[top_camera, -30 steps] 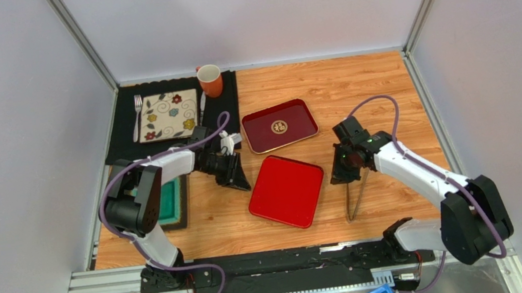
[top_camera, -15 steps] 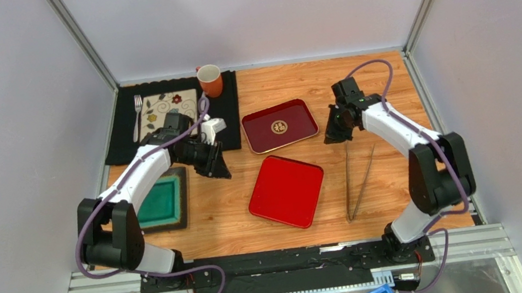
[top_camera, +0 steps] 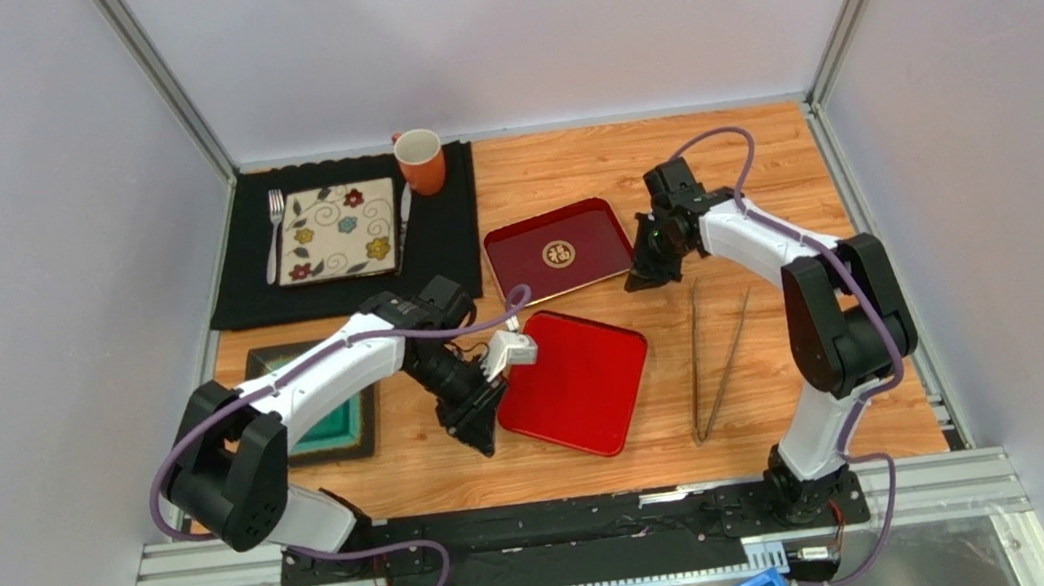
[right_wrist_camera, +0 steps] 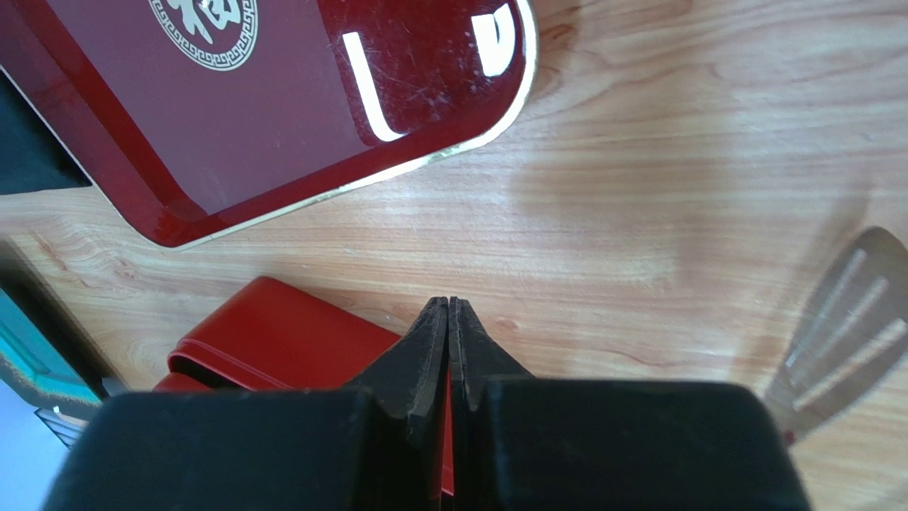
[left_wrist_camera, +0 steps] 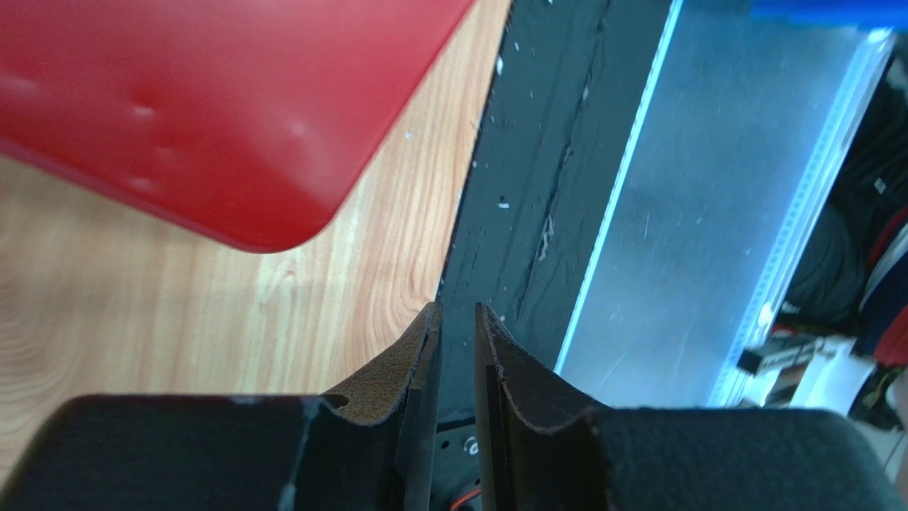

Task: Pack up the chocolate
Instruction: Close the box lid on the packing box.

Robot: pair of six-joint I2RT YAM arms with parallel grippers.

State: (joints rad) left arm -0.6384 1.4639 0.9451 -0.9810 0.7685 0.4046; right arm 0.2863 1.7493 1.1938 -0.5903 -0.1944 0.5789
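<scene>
Left pincer (top_camera: 476, 428) moved beside red lid (top_camera: 573, 380); chocolate unseen.

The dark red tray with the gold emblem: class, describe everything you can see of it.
The dark red tray is a glossy, lacquer-like rounded rectangle with a raised rim edged in a thin pale line and a round gold emblem at its centre. It lies flat and empty on the wooden table, beside the black mat. The right gripper hovers near its right corner, apparently not touching.
</scene>
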